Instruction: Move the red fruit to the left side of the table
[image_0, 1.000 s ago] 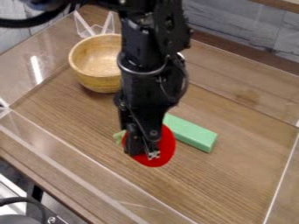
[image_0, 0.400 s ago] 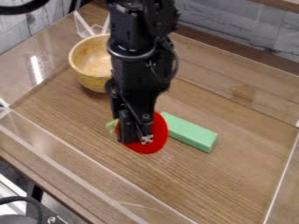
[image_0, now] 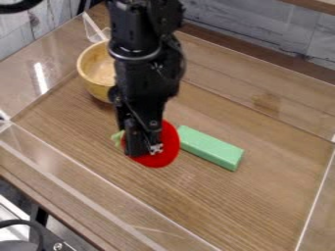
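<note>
The red fruit [image_0: 167,153] is a glossy bright-red round piece with a bit of green leaf showing at its left. It hangs just above the brown wood-grain table [image_0: 92,147], near the middle. My gripper [image_0: 144,147] points straight down from the black arm and is shut on the fruit, covering most of its upper left part. The fruit's right edge shows beside the fingers.
A flat green rectangular block [image_0: 213,147] lies just right of the fruit. A wooden bowl [image_0: 100,71] stands at the back left. Low clear acrylic walls [image_0: 39,172] edge the tabletop on all sides.
The arm has carried the red fruit to the left and slightly away from the front edge, so the fruit now sits off the green block's left end. The grip is unchanged.
</note>
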Action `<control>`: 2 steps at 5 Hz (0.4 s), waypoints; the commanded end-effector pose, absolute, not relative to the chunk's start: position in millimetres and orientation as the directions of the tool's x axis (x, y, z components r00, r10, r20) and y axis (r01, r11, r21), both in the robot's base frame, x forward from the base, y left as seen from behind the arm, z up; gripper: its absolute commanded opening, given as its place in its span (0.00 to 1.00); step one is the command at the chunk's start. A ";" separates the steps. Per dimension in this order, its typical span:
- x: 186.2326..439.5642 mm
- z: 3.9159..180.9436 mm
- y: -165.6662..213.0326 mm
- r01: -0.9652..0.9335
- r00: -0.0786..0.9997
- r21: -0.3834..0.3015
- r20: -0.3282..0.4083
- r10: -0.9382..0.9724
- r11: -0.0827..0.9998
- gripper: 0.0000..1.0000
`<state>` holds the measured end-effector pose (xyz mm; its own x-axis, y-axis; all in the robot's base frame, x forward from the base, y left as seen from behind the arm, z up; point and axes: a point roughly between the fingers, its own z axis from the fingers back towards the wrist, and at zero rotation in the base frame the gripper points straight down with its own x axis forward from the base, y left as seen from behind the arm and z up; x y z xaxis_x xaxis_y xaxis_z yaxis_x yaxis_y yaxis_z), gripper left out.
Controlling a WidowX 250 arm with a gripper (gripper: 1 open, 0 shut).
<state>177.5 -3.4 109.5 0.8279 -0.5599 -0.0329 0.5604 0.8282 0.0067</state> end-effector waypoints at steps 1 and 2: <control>181.2 107.7 2.5 0.495 0.868 -0.001 -0.020 -0.495 0.869 0.00; 178.1 90.0 -9.3 0.467 0.884 -0.012 -0.023 -0.467 0.884 0.00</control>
